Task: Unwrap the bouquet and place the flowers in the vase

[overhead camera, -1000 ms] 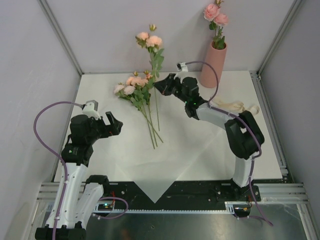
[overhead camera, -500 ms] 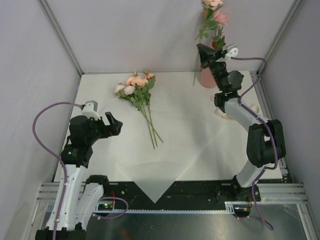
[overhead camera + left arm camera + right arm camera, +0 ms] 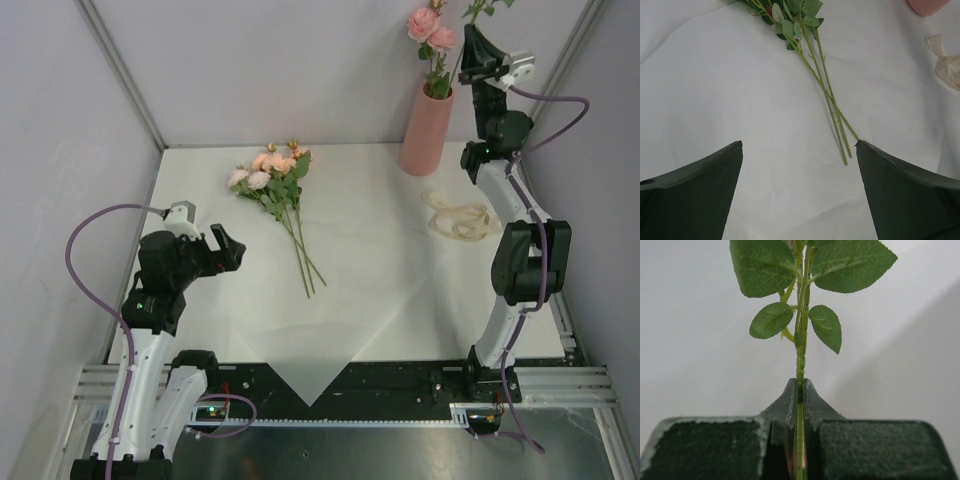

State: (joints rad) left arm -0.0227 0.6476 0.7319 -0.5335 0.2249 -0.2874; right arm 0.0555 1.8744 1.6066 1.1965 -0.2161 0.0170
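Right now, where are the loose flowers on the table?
In the top view the flowers lie on the white paper, left of centre toward the back, stems pointing nearward, ahead and right of the left pincer and well left of the vase.

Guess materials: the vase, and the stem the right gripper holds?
Vase: matte salmon-pink, no glare; ceramic or plastic, can't tell. Stem: likely moulded plastic, regular bumps, uniform green. Its leaves: probably fabric, flat with pressed-looking veins.

The right gripper (image 3: pixel 471 34) hangs just right of the vase (image 3: pixel 427 130), apparently clamping a leafy stem (image 3: pixel 480 9). Loose flowers (image 3: pixel 272 178) lie well left of the vase.
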